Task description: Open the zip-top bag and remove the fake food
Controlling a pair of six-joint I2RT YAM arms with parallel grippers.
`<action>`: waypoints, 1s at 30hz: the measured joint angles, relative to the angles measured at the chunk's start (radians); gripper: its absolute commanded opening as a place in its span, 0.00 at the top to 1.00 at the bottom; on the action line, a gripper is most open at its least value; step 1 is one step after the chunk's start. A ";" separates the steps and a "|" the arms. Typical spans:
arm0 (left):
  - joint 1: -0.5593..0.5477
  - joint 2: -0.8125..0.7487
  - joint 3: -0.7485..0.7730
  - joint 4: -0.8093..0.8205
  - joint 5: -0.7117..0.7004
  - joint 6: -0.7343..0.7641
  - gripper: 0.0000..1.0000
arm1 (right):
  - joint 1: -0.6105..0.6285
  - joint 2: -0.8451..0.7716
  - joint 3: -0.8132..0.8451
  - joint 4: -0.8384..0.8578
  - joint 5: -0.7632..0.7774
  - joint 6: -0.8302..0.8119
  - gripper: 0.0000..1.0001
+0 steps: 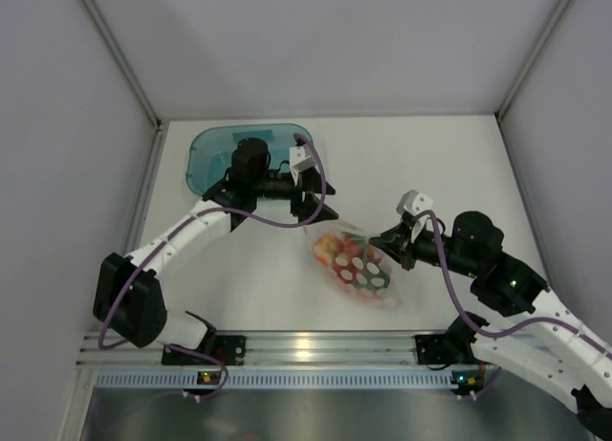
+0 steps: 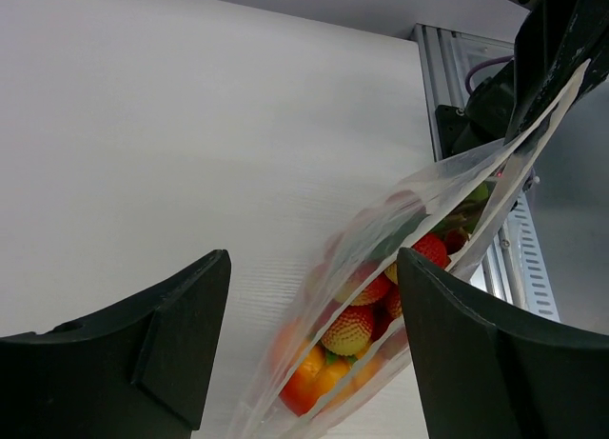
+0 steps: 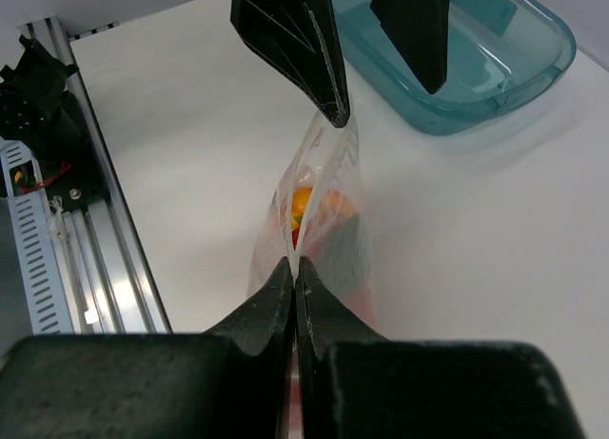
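Zip-top bag (image 1: 368,274): clear, floppy film printed with white dots; it hangs from the right gripper over the middle of the table (image 1: 249,278), between the two arms, with the walls crumpled.
Fake food (image 2: 350,329): small glossy plastic pieces bunched inside the bag's low end. There are dimpled red berry shapes, an orange rounded piece and a little green.
Right gripper (image 3: 293,268): black fingers pressed flat together on a thin edge of the bag, with no gap visible between them. That edge is stretched taut up to the grip.
Left gripper (image 2: 314,268): black wedge-shaped fingers spread wide, clamping nothing. In the left wrist view the bag runs through the gap between them; in the right wrist view one fingertip (image 3: 333,115) sits at the bag's far end — whether it touches cannot be told.
Teal tray (image 1: 215,144): translucent, with rounded corners and a raised rim, at the table's far side behind the left gripper.
Table surface: matte white, faintly ribbed.
Rail (image 1: 306,345): slotted aluminium along the near edge.
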 measured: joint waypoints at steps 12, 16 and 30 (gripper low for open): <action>0.000 0.006 -0.019 0.002 0.088 0.006 0.27 | 0.000 0.000 0.000 0.000 0.009 0.000 1.00; 0.000 0.025 -0.019 0.003 0.109 0.006 0.33 | 0.000 -0.002 -0.001 0.001 0.009 0.000 1.00; -0.001 0.062 -0.029 0.003 0.119 -0.016 1.00 | 0.000 -0.013 -0.009 0.018 0.033 0.002 1.00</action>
